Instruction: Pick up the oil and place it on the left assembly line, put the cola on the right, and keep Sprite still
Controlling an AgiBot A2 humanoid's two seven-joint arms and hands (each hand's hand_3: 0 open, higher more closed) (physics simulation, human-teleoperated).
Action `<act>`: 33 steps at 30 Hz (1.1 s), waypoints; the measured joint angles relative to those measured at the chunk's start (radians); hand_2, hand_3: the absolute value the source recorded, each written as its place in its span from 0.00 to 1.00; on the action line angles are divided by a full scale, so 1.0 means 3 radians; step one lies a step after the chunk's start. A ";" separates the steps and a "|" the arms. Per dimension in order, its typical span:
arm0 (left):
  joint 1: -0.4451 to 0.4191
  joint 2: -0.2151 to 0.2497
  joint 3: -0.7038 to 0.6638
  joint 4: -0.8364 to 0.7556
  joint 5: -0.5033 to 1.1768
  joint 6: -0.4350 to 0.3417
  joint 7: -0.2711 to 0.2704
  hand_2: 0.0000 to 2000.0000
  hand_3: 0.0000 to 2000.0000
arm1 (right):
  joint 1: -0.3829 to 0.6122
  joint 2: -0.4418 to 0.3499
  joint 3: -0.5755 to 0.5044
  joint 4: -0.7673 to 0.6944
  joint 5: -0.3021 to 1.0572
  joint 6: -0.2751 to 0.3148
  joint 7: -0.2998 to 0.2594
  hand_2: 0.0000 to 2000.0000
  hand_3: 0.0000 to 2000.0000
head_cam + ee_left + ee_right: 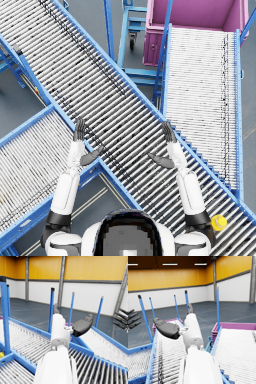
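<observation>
No bottle or can shows plainly on the belts. A small round yellow thing (218, 222) lies on the middle roller conveyor (115, 105) at the near right, beside my right elbow; what it is cannot be told. My left hand (81, 147) hovers over that conveyor's left rail with fingers straight and thumb spread, holding nothing. My right hand (169, 150) mirrors it over the right part of the same conveyor, also with nothing in it. Each wrist view shows its own hand, the left hand (81, 325) and the right hand (168, 328), with fingers apart.
The left conveyor (27, 160) slopes away at the lower left. The right conveyor (200, 95) runs to a pink bin (195, 20) at its far end. Blue rails and upright posts (51, 309) border the lines. Grey floor shows between the frames.
</observation>
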 measured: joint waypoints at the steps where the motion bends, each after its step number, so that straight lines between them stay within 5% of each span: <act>1: 0.0000 0.0000 0.0000 0.0000 0.0000 0.0000 0.0000 0.00 0.00 | 0.0000 0.0000 0.0000 0.0000 0.0000 0.0000 0.0000 0.00 0.00; 33: 0.0000 0.0000 0.0000 0.0000 0.0000 0.0000 0.0000 0.00 0.00 | 0.0000 0.0000 0.0000 0.0000 0.0000 0.0000 0.0000 0.00 0.00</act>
